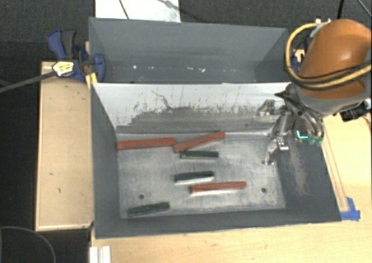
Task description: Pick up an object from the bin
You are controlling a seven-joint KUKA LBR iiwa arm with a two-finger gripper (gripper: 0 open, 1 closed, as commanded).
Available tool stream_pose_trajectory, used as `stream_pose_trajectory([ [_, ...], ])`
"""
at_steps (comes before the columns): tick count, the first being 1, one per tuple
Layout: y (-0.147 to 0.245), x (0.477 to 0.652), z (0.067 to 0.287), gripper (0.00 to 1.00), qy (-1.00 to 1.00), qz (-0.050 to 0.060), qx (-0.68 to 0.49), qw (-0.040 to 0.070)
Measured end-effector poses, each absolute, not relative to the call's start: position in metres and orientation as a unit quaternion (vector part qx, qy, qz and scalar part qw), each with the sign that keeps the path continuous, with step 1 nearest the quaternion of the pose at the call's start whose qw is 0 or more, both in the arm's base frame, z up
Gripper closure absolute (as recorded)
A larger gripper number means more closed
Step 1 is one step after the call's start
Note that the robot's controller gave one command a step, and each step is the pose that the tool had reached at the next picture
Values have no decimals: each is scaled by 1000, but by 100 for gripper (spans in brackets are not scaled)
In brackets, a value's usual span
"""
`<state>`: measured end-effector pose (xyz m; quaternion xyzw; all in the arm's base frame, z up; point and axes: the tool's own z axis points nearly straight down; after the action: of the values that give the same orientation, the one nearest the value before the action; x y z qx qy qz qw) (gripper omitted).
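Note:
My gripper hangs over the right part of the bin floor, above bare metal, with nothing seen in it. The loose things nearest to it lie to its left. A red-brown bar lies flat with a white strip along its lower edge. A short dark green bar lies just under a tilted red-brown bar. None of them touches the gripper.
Further left lie another dark green bar, a long red-brown bar and a dark green bar near the front left corner. The bin's sloping walls rise on all sides. The arm's orange dome stands over the right wall.

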<state>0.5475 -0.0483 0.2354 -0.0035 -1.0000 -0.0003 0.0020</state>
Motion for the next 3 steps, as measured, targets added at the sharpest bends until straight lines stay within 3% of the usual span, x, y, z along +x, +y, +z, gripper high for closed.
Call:
stream_pose_trajectory([
  [1,-48,549,239,0,-1000,0,-3,-2],
  [2,-26,546,196,0,-1000,1,3,-6],
  [3,-40,562,74,100,-1000,-1,-9,-3],
])
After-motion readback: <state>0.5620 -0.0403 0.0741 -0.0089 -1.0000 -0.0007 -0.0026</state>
